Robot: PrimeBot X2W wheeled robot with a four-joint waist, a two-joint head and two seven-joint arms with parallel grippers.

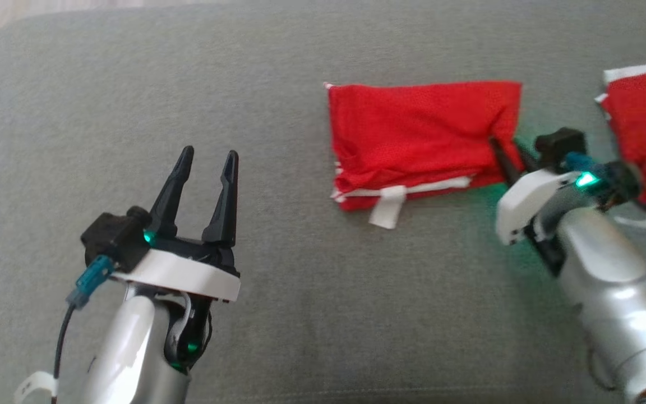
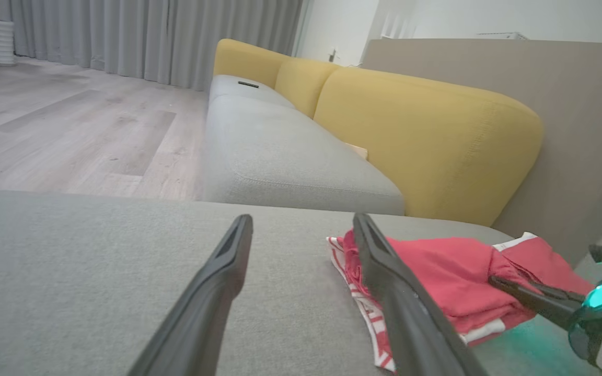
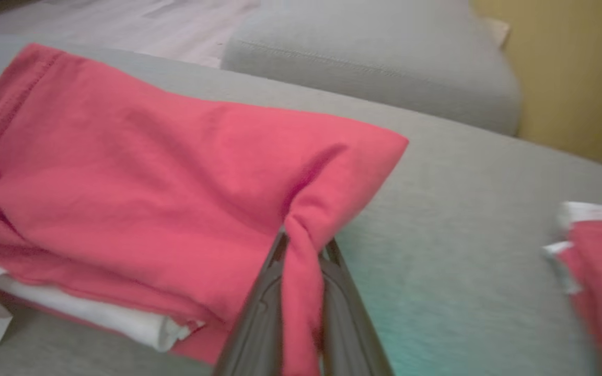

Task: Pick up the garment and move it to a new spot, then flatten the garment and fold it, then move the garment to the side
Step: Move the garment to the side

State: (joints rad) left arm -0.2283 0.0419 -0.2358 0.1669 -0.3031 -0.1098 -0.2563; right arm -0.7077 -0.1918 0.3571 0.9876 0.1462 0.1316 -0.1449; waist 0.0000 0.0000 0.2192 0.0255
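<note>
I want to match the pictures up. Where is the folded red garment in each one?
Head view: garment right of centre.
Left wrist view: garment lower right.
Right wrist view: garment left and middle.
Shared landmark: right gripper, jaws shut on its edge.

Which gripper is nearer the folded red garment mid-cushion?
Right. The right gripper is pinching the folded red garment at its right edge; the left gripper is open above the cushion, apart, to its left.
</note>
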